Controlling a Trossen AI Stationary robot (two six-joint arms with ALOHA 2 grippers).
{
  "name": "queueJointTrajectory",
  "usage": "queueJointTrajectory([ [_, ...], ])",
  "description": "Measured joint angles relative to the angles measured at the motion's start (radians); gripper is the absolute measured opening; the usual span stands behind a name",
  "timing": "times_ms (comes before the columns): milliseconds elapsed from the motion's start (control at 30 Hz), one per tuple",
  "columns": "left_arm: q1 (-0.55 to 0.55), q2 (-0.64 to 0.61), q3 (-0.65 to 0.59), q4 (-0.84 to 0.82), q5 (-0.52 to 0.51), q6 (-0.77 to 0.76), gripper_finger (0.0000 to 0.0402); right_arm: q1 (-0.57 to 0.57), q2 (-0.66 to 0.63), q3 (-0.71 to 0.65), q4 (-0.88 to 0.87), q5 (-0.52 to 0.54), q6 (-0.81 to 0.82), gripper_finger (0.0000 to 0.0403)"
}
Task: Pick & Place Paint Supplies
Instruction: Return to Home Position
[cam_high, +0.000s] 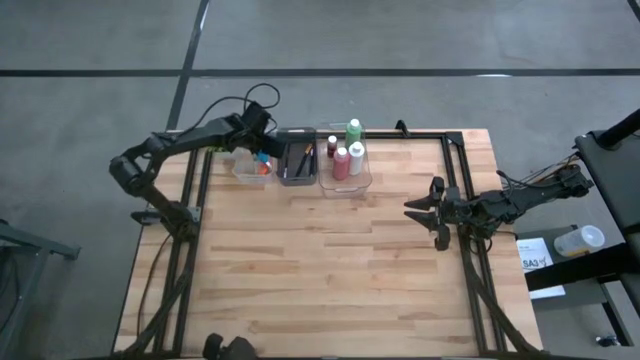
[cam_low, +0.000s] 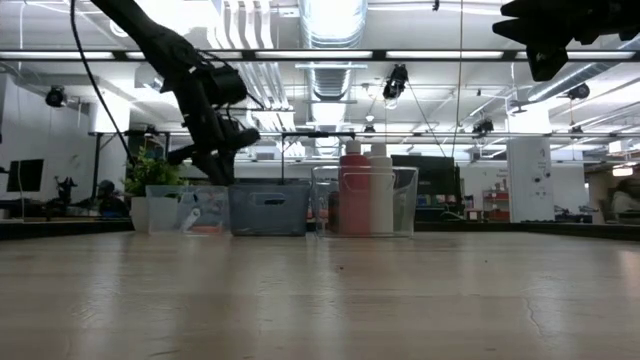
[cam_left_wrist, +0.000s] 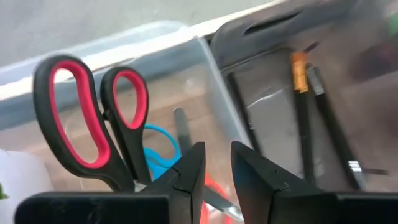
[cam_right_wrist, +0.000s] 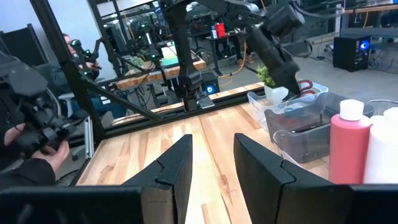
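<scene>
My left gripper hangs open just above the small clear bin at the table's far edge and touches nothing. In that bin the red-handled scissors lean handles-up against the wall, beside a blue tool and an orange tool. Thin dark-handled brushes lie in the dark bin next to it. The green, white, pinkish red and tiny brown bottles stand upright in the larger clear bin. My right gripper waits open, high over the table's right side.
The three bins stand in a row along the far edge. A small green potted plant stands left of them. Bare wood stretches from the bins to the near edge. A person's hands show beyond the table's near edge.
</scene>
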Motion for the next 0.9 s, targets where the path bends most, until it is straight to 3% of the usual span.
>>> queueJointTrajectory([
  [400,-0.039,-0.295,0.0,0.121,0.057,0.013,0.0086,0.0,0.0,0.0,0.0,0.0,0.0,0.0116],
  [567,-0.116,-0.395,0.0,0.212,0.093,0.249,0.0072,0.0,0.0,0.0,0.0,0.0,0.0,0.0116],
  [700,-0.188,-0.444,-0.001,0.228,0.11,0.416,0.0015,0.0,0.0,0.0,0.0,0.0,0.0,0.0116],
  [900,-0.255,-0.47,-0.014,0.28,0.182,0.497,0.0004,0.0,0.0,0.0,0.0,0.0,0.0,0.0116],
])
